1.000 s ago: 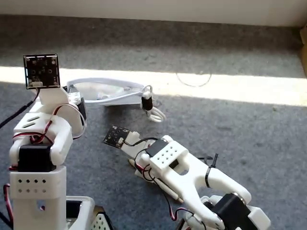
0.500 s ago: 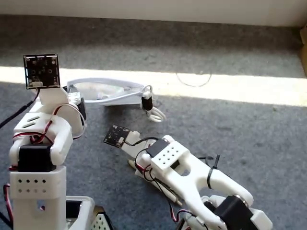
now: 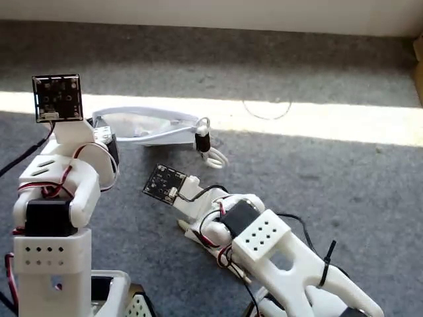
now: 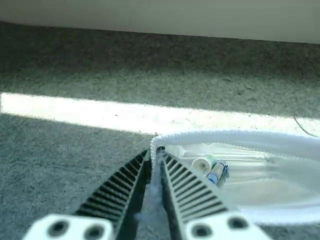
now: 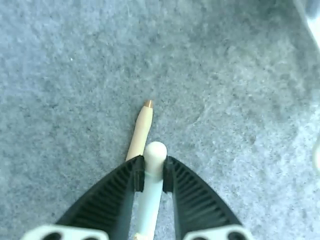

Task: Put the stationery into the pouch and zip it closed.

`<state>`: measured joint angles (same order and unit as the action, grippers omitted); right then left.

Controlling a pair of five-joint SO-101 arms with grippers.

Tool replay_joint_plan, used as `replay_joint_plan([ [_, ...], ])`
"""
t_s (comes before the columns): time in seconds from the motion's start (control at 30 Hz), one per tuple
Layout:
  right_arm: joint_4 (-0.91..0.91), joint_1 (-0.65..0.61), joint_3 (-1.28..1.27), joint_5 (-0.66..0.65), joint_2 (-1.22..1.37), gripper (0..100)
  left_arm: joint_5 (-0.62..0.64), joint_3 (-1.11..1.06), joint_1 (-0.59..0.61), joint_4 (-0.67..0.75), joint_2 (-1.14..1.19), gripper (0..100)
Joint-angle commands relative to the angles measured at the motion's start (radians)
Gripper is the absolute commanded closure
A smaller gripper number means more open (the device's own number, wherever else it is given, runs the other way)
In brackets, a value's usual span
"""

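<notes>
The clear pouch (image 3: pixel 149 129) lies on the grey carpet with its zip pull and white loop (image 3: pixel 210 150) at its right end. My left gripper (image 4: pixel 153 162) is shut on the pouch's (image 4: pixel 250 172) white zip edge at the left end. A white tube and a blue pen (image 4: pixel 212 169) lie inside the pouch. In front of the pouch, my right gripper (image 5: pixel 153 167) is shut on a white pen (image 5: pixel 154 156). A beige pen (image 5: pixel 140 127) lies on the carpet just under it. In the high view the right arm (image 3: pixel 261 238) covers its own fingers.
A sunlit strip crosses the carpet (image 3: pixel 317 122) behind the pouch, with a thin loop of wire (image 3: pixel 264 111) on it. A pale wall base (image 3: pixel 211 16) runs along the far edge. Open carpet lies to the right of the arms.
The right arm's body has swung toward the lower right and its wrist has turned, tilting its camera. The left arm and the pouch have not moved.
</notes>
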<state>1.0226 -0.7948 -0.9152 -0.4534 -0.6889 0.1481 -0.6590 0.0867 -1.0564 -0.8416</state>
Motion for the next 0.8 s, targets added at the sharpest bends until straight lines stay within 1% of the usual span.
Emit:
replay_joint_plan([
  [0.0, 0.024, -0.002, 0.01, -0.008, -0.104, 98.7, 0.002, -0.051, 0.013, 0.0, 0.036, 99],
  [0.23, 0.093, -0.002, 0.018, -0.006, -0.285, 98.7, 0.002, -0.051, 0.013, 0.0, 0.036, 99],
  [0.43, 0.101, -0.002, 0.018, -0.006, -0.423, 98.7, 0.002, -0.051, 0.013, 0.0, 0.036, 99],
  [0.67, 0.094, -0.002, 0.025, -0.005, -0.499, 98.7, 0.002, -0.051, 0.013, 0.0, 0.036, 99],
  [0.77, 0.096, -0.002, 0.074, -0.005, -0.51, 98.7, 0.002, -0.051, 0.013, -0.002, 0.036, 99],
])
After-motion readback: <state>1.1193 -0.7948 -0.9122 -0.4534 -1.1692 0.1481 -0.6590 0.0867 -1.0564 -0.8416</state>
